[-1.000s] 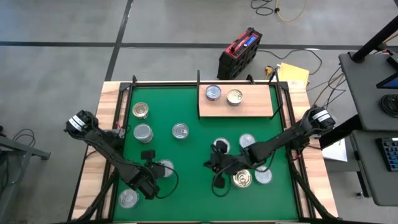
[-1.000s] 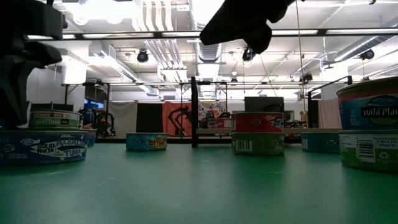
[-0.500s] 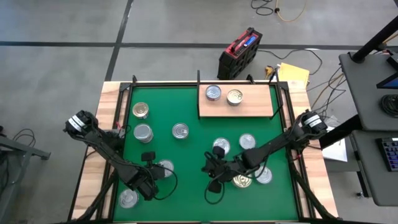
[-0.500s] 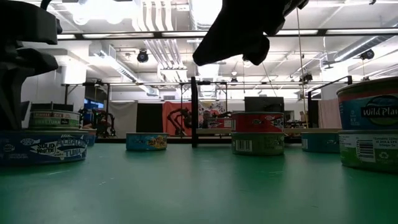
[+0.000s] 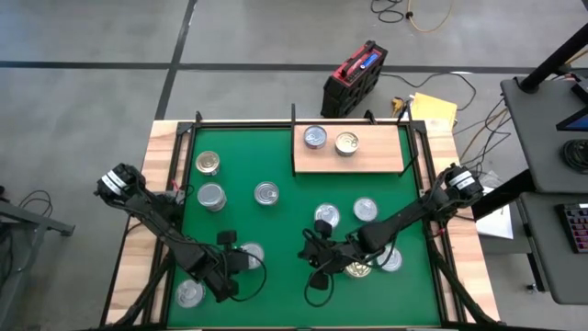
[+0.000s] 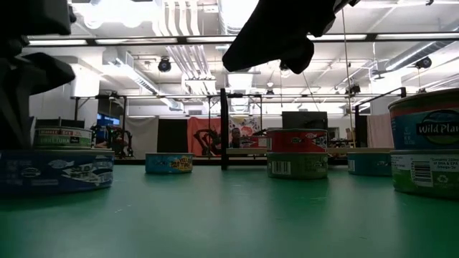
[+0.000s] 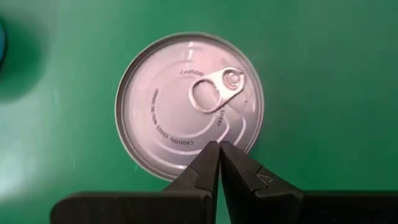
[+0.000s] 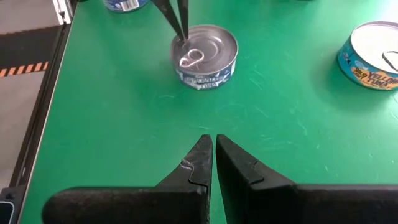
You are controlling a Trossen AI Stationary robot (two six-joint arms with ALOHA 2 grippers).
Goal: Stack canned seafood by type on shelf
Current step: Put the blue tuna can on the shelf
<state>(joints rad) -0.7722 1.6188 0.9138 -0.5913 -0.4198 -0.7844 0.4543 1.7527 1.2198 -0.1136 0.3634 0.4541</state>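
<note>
My left claw (image 7: 218, 148) was pinched shut, empty, tips over a silver-lidded tin (image 7: 189, 104). My right claw (image 8: 208, 144) hovered above the desk (image 8: 124, 124), closed, holding nothing.

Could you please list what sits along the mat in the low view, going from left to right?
Dark blue tin → red-and-green labelled tin behind it → small blue-and-yellow tin → black post → red tin stacked on a green one → tall two-tin stack at the right edge.
</note>
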